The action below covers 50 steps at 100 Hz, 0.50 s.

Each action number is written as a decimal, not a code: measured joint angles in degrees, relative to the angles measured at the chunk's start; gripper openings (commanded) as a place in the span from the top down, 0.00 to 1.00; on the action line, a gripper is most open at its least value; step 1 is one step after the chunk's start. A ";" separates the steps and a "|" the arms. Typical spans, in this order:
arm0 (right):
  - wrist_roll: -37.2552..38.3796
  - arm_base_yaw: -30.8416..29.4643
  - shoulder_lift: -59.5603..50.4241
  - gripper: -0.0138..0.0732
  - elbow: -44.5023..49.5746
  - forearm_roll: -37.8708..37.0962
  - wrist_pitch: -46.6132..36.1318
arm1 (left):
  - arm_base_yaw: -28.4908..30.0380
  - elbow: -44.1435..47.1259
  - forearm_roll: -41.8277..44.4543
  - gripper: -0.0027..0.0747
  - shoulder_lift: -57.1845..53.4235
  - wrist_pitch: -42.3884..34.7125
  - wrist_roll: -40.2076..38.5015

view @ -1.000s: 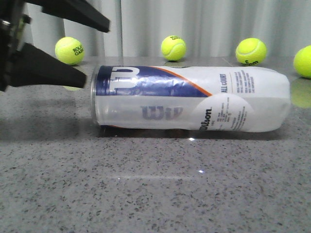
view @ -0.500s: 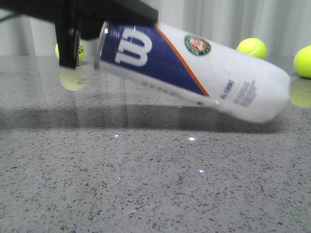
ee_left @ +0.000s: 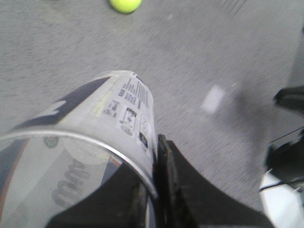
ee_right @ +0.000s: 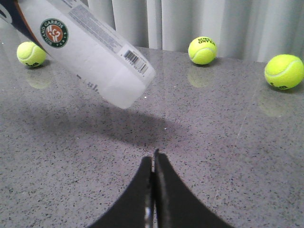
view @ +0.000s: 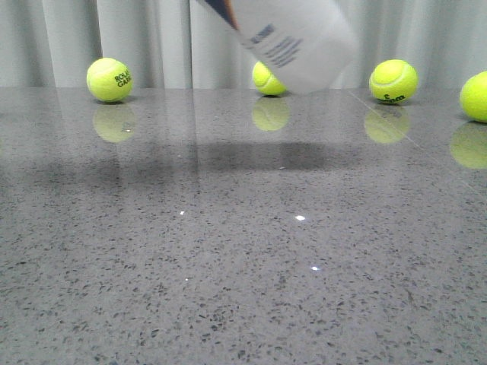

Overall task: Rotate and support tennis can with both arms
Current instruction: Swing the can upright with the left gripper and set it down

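- The can [view: 293,42] hangs tilted in the air, clear of the bench [view: 243,266]; in the front view only its closed white end shows, just in front of the middle ball [view: 264,78], with its shadow on the bench below
- In the left wrist view the can [ee_left: 85,142] fills the near part of the picture, silver rim toward the camera, and the left pincer [ee_left: 156,190] pinches its open end: one black finger lies against the outside of the wall, the other is hidden
- In the right wrist view the can [ee_right: 90,52] slants with its closed end lowest, badge and barcode showing; the right pincer [ee_right: 153,164] sits below that end, well apart from the can, its fingers pressed together on nothing
- Four balls rest on the bench along the curtain [view: 152,38]: one [view: 109,80] left of the can, the middle one, and two right of it [view: 393,81] [view: 475,96], each mirrored in the bench
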 measured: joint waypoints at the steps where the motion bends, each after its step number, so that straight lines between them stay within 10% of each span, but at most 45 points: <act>1: 0.00 0.00 0.00 0.91 0.00 0.00 0.00 | -0.24 -0.66 1.54 0.99 0.00 0.15 -0.79; 50: 0.00 0.00 0.00 0.91 0.00 0.00 0.00 | -13.47 -6.43 36.43 0.99 4.16 8.94 -9.64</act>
